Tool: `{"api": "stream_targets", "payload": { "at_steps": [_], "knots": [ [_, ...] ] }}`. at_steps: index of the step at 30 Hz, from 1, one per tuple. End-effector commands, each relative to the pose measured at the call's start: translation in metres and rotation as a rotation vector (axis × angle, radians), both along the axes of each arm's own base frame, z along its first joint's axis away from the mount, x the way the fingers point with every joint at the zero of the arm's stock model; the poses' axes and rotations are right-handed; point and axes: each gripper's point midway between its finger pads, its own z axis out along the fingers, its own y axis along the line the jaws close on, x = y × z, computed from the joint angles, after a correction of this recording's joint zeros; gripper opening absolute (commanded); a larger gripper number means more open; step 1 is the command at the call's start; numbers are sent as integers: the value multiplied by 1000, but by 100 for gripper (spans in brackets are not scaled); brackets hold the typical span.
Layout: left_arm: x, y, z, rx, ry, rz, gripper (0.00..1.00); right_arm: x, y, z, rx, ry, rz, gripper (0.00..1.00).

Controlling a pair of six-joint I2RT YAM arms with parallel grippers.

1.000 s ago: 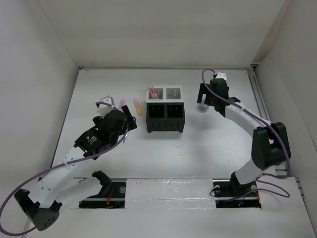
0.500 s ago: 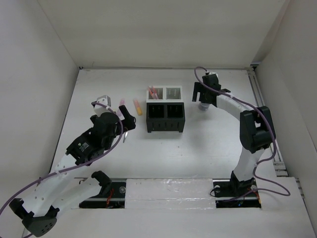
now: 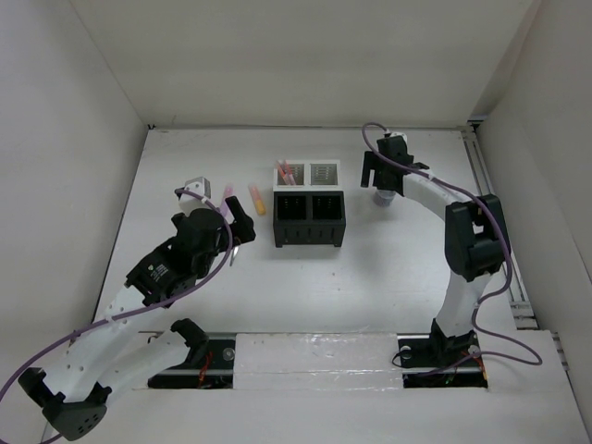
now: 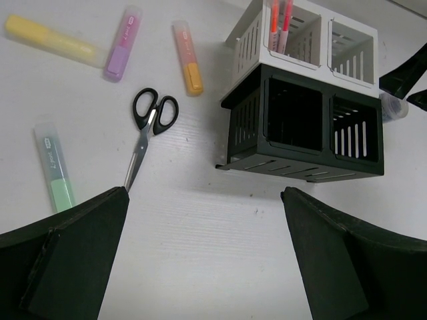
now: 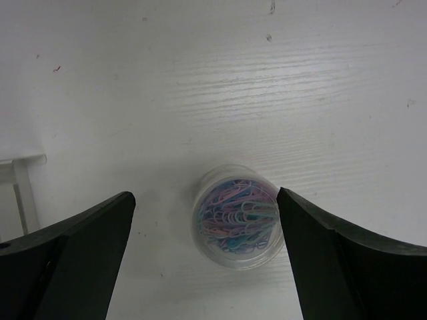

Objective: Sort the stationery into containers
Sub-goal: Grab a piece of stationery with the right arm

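The mesh organiser [image 3: 310, 205] has two white compartments [image 4: 303, 40] behind two black ones [image 4: 307, 123]. Red and orange pens [image 4: 279, 19] stand in the left white one. On the table to its left lie a yellow [image 4: 50, 41], pink [image 4: 121, 45], orange [image 4: 187, 57] and green highlighter [image 4: 55, 177] and black-handled scissors [image 4: 148, 130]. My left gripper [image 4: 203, 200] is open and empty, above bare table near the scissors' tip. My right gripper [image 5: 205, 199] is open, its fingers either side of a round clear tub of paper clips [image 5: 239, 217], right of the organiser [image 3: 381, 197].
White walls enclose the table at the left, back and right. A rail [image 3: 490, 203] runs along the right edge. The tub stands closer to my right finger [image 5: 333, 267] than to the left one.
My right gripper has moved left and farther back and now stands over the tub. My left arm has shifted slightly towards the near left. No stationery has moved.
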Motion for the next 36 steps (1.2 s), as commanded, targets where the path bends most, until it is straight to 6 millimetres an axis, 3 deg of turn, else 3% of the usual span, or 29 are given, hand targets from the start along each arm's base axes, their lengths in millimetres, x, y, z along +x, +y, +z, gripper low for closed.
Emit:
{"api": "stream_targets", "payload": {
  "at_steps": [1, 3, 9, 15, 21, 36],
  "knots": [
    [2, -1, 0, 2, -16, -12, 100, -4, -12, 2, -12, 7, -26, 94],
    [2, -1, 0, 2, -16, -12, 100, -6, -15, 1, -24, 15, -35, 94],
    [2, -3, 0, -2, -13, -20, 100, -8, -21, 21, -9, -38, -46, 95],
    [2, -5, 2, -3, -18, -32, 100, -11, -15, 31, 21, -61, -22, 96],
    [1, -6, 1, -7, -15, -40, 100, -6, -26, 21, 6, -40, -40, 96],
    [1, -6, 1, -7, -15, -40, 100, 14, -20, 0, 3, 6, -2, 91]
  ]
}}
